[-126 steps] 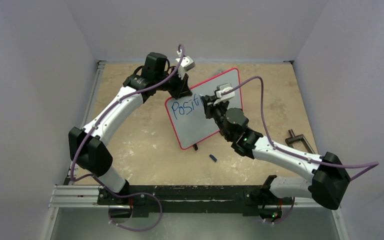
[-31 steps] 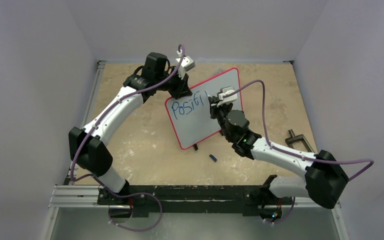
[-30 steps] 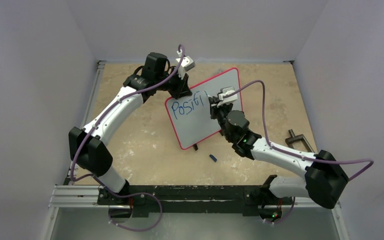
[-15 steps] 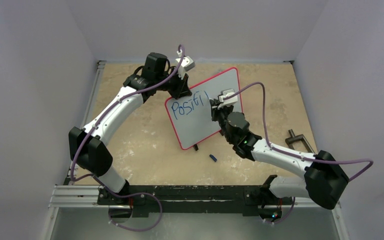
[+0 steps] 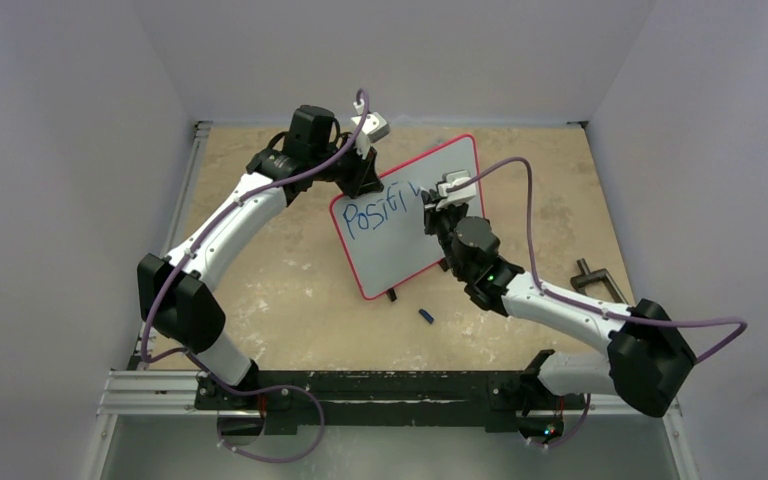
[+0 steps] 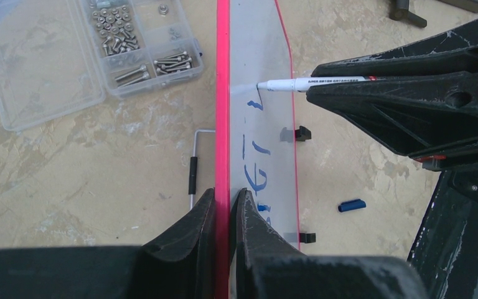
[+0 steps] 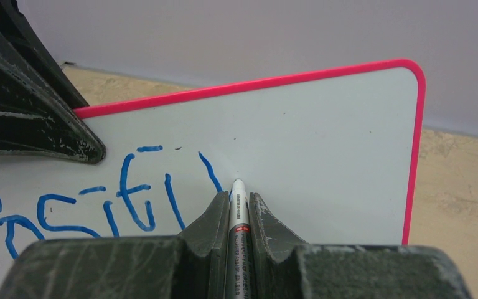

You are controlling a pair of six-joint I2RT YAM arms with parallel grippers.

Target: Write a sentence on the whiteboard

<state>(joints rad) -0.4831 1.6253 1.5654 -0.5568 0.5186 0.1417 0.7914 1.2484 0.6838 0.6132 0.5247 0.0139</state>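
The whiteboard, white with a thin red frame, stands tilted on edge in the middle of the table, with "Positi" and one fresh slanted stroke in blue. My left gripper is shut on its top left edge; in the left wrist view the fingers pinch the red frame. My right gripper is shut on a white marker, whose tip touches the whiteboard just right of the last stroke. The left wrist view shows the marker meeting the board face.
A blue marker cap lies on the table in front of the board. A black clamp sits at the right. Behind the board lie a clear box of screws and an Allen key. Two black clip feet hold the board's lower edge.
The right gripper has slid the marker a little rightward and downward along the board, leaving a new slanted blue stroke after "Positi". The left gripper has held still.
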